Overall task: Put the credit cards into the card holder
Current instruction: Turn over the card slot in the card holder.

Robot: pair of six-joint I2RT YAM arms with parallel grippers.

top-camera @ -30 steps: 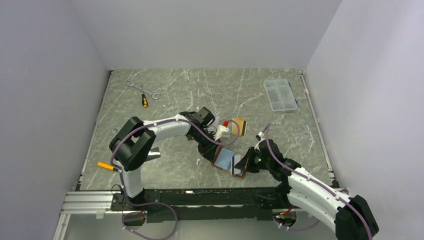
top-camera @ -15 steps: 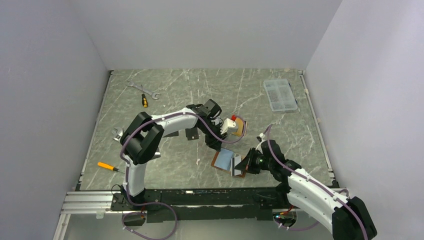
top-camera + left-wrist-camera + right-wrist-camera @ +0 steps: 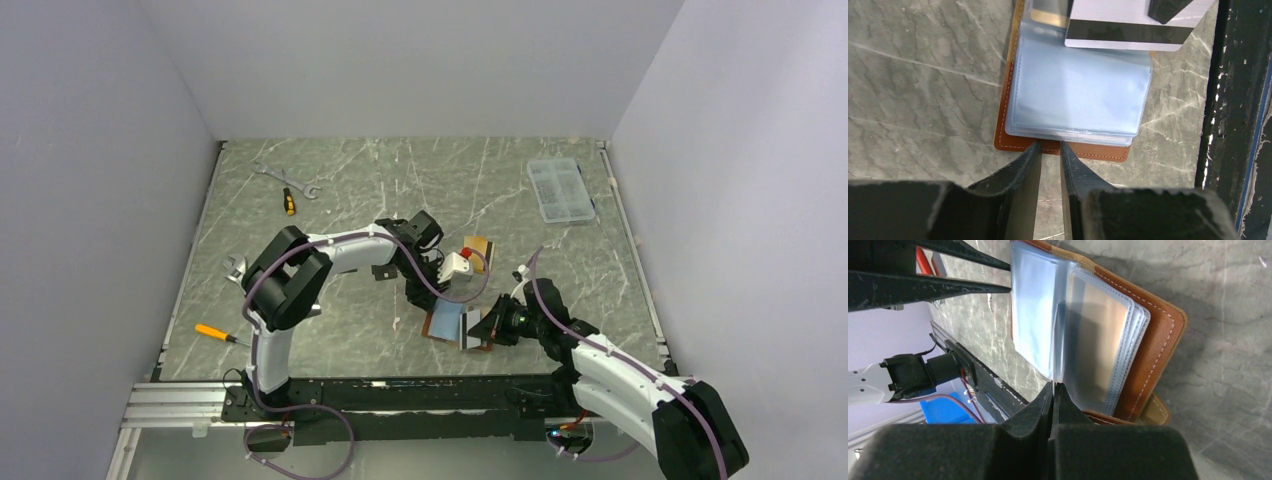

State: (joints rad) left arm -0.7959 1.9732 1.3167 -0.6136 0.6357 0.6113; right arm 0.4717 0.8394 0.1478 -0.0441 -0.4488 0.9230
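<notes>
From above, the card holder [image 3: 447, 322] lies open on the tabletop [image 3: 350, 200], close to the near edge and right of the middle. The left gripper [image 3: 429, 304] is at the holder's left side and the right gripper [image 3: 488, 326] at its right. A clear box [image 3: 560, 188] sits by the far right corner and a wrench [image 3: 285, 178] towards the far left corner.

In the left wrist view, the left fingers stand slightly apart with nothing between them, their tips at the holder's brown edge. Across the blue-grey sleeves, a black finger pinches a silver card [image 3: 1113, 20].

In the right wrist view, the right fingers are pressed together on a thin edge between the clear sleeves.
</notes>
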